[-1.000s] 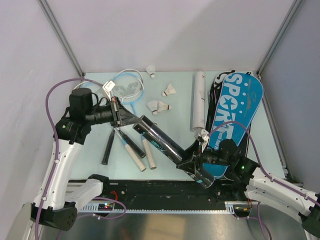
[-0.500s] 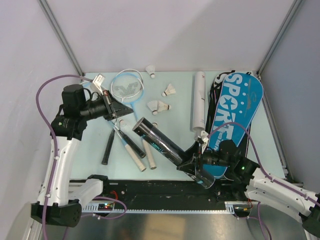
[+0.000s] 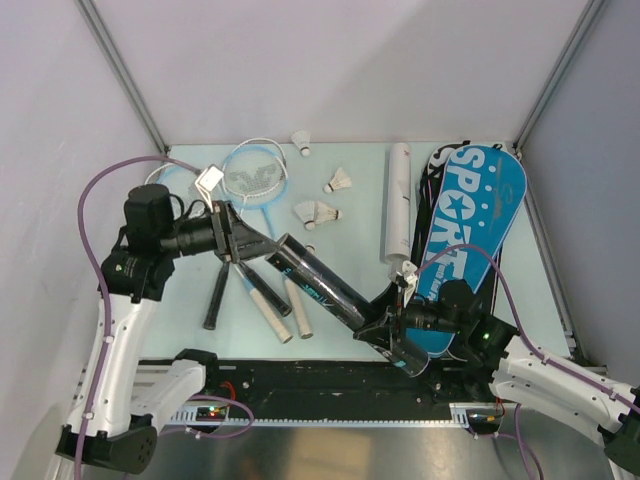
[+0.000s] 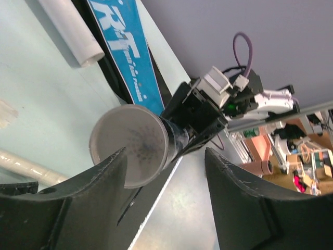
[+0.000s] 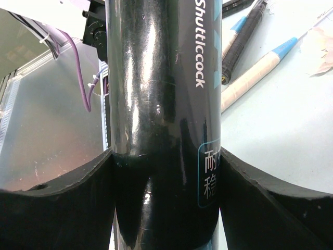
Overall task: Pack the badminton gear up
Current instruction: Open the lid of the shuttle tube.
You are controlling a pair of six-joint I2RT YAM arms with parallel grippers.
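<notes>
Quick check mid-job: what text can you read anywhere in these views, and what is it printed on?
"SPORT": big white letters on the blue racket bag; the word may continue out of sight.
"Shuttlecock": white print along the black tube.
"耐", "稳" (probably): boxed label lower on that tube, partly cut off.
Small white print on the bag, left wrist view: too blurred to read.

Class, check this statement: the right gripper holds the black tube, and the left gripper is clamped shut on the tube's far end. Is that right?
Not quite. The left gripper is open, its fingers spread beside the black tube end, as the left wrist view shows. The right gripper does hold the tube.
</notes>
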